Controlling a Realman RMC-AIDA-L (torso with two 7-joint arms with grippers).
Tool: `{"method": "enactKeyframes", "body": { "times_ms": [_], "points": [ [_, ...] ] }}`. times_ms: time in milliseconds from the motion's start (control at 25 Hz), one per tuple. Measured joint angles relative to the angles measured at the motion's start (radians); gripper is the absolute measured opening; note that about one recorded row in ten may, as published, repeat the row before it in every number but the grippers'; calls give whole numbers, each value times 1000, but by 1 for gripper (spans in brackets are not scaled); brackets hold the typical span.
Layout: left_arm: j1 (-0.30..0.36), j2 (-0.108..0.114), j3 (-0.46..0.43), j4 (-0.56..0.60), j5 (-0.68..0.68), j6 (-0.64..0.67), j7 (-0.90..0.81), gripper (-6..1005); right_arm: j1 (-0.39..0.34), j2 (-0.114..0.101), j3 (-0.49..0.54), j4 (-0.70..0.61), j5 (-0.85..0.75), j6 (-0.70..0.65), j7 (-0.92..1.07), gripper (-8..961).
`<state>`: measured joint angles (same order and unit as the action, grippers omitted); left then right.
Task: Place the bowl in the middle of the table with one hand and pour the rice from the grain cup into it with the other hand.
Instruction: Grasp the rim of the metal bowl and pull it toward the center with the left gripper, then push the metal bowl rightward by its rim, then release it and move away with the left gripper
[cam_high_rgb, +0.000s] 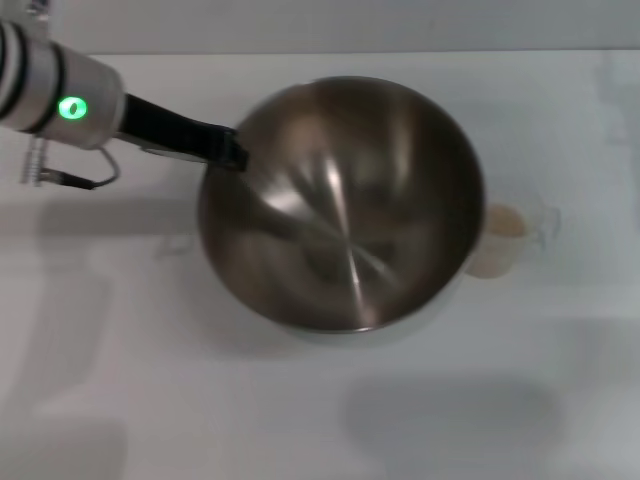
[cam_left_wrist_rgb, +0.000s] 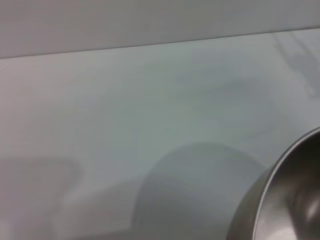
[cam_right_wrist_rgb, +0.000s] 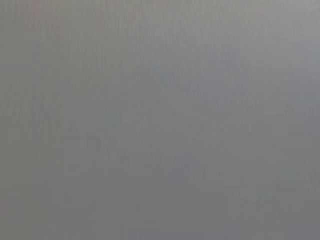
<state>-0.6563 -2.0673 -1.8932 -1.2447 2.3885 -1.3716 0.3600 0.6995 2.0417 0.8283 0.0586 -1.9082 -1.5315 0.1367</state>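
Note:
The bowl (cam_high_rgb: 340, 205), large, round and steel, fills the middle of the head view and is empty. My left gripper (cam_high_rgb: 228, 150) comes in from the upper left and is shut on the bowl's left rim. The bowl looks held above the table (cam_high_rgb: 120, 350), with a shadow under it. Part of the bowl's rim (cam_left_wrist_rgb: 285, 200) shows in the left wrist view. The grain cup (cam_high_rgb: 510, 240), small and clear, stands upright on the table just right of the bowl, partly hidden by its rim. The rice (cam_high_rgb: 506, 222) is inside the cup. My right gripper is out of view.
The white table runs to a far edge (cam_high_rgb: 400, 52) against a grey wall. A soft shadow (cam_high_rgb: 450, 420) lies on the near part of the table. The right wrist view shows only a plain grey surface.

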Motion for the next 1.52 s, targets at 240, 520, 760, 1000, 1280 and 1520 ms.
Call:
{"method": "enactKeyframes", "body": {
  "times_ms": [240,520,760,1000,1280,1520],
  "points": [
    [-58,0,73,88,14,81,-3,37,0,0,0,1,0,-4,0,628],
    [-96,-1,108,142,90,128,-15,37,0,3,0,0,0,-10,0,627],
    [-113,0,112,173,119,133,-16,37,-1,3,0,0,0,-10,0,627],
    [-134,2,110,212,130,139,-16,37,-2,4,0,0,0,-12,0,628],
    [-141,5,84,228,127,141,-15,94,-2,5,0,0,0,-13,0,629],
    [-143,6,45,220,124,136,-12,186,-2,5,0,0,0,-13,0,628]
  ]
}}
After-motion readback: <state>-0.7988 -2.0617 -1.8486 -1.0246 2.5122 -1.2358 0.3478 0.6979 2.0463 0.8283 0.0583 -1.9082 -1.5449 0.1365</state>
